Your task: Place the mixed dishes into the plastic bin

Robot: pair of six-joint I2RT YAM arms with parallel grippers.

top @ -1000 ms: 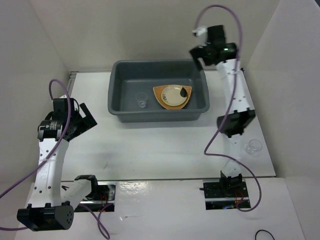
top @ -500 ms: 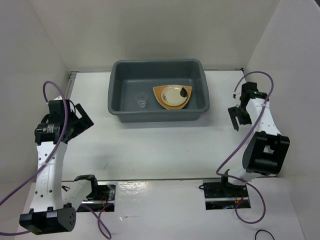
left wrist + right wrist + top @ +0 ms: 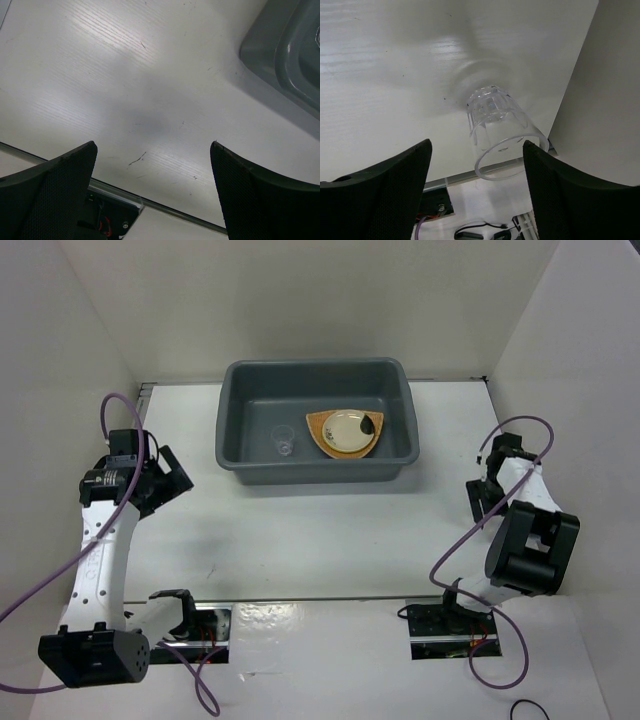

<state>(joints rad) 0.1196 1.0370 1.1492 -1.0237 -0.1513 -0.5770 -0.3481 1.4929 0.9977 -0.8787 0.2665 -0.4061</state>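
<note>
As you read the scene from left to right, you will find these items.

1. Left gripper (image 3: 168,478): it hangs over the bare left part of the table (image 3: 320,530). Its jaws are spread wide and hold nothing. In its own wrist view (image 3: 152,146) the tabletop and one corner of the bin show between the fingers.

2. Bin (image 3: 232,440): grey-blue, at the far middle of the table, well apart from both grippers.

3. Clear cup (image 3: 284,445): small, standing inside the bin on the left part of its floor.

4. Woven plate (image 3: 318,430): orange-brown, lying flat inside the bin, right of that cup.

5. Saucer (image 3: 350,430): cream with a dark mark at its right edge, resting on the woven plate.

6. Right gripper (image 3: 483,498): low by the table's right edge, with its jaws apart. In its wrist view (image 3: 476,144) you see the fingers on either side of a second cup.

7. Second clear cup (image 3: 502,132): on the table outside the bin, close to the right wall, mouth towards the camera. You cannot tell whether the fingers touch it.
</note>
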